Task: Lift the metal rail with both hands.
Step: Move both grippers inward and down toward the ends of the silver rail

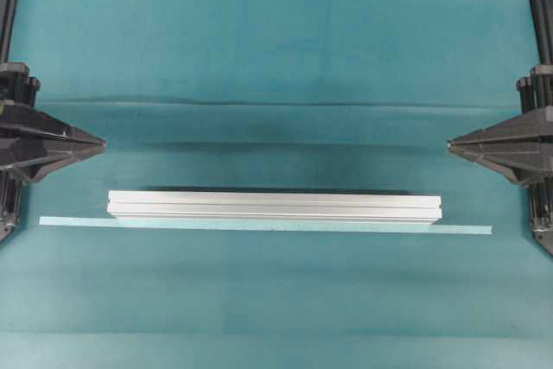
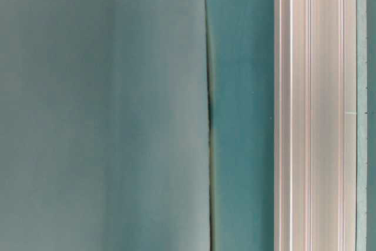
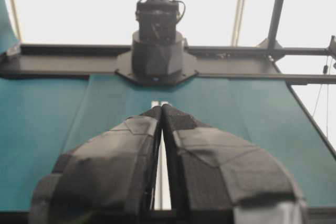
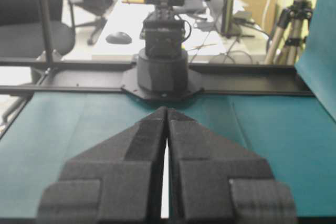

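The metal rail (image 1: 275,206) is a long silver grooved bar lying flat on the teal cloth, running left to right. The table-level view shows it as a vertical striped band (image 2: 314,110). My left gripper (image 1: 99,143) hangs at the left edge, shut on nothing, farther back than the rail's left end. My right gripper (image 1: 453,145) mirrors it at the right edge, also shut and empty. In the left wrist view the shut fingertips (image 3: 161,107) meet, and a sliver of rail (image 3: 163,182) shows through the slit. The right wrist view shows the same: gripper (image 4: 167,109) closed, with the rail (image 4: 165,187) pale behind the slit.
A thin pale tape strip (image 1: 259,225) lies along the rail's near side and extends past both its ends. A crease crosses the cloth (image 1: 276,103) behind the grippers. Each wrist view faces the opposite arm's black base (image 3: 157,51), (image 4: 163,72) on a dark frame rail.
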Robot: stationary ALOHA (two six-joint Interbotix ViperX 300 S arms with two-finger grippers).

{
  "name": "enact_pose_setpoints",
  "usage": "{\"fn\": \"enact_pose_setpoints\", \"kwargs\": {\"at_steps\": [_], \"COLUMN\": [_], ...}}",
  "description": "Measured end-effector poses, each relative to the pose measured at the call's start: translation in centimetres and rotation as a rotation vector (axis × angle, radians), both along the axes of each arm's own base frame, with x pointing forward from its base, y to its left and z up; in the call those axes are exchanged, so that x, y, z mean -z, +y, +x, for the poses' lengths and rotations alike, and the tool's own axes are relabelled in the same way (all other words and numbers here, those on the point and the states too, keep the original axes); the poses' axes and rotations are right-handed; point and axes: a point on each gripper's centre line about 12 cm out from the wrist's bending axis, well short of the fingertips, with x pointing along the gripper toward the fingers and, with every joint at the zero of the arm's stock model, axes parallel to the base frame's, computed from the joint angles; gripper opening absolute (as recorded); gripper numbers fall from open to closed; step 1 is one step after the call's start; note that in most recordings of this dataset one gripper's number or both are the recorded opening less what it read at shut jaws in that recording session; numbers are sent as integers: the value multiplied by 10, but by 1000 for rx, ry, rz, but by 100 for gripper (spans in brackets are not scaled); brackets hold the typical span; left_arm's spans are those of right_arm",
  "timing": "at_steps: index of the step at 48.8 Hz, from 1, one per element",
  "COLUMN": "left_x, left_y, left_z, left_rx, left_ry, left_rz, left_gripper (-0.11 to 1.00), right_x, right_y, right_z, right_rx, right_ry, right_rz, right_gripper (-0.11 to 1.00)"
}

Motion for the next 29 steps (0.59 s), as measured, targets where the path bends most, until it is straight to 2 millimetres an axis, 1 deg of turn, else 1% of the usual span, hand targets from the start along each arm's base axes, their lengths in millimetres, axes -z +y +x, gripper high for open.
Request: {"fn": "enact_pose_setpoints", "kwargs": {"at_steps": [2,5,8,13,21,29], "left_x": [0,1,-1,-9,-16,-16], "left_y": [0,0,0,0,0,-1], "left_z": [1,4,6,11,20,37], "left_rx": [0,2,2,2,3,3], "left_ry": [20,61,89,103,115,189], "left_rz": [-9,-38,-57,-58,-57,-56], "left_gripper": [13,4,-1,-1,-1,-1], "right_x": [0,0,-1,1,3,5], "right_y": [0,-1,-3,-4,-3,-1], "right_z": [0,2,4,6,9,20], "right_rx": [0,6,13,16,14,12], "right_ry": [0,6,15,43,106,263], "right_rz": [3,42,112,175,194,197], "right_gripper": [15,10,8,8,8,8]}}
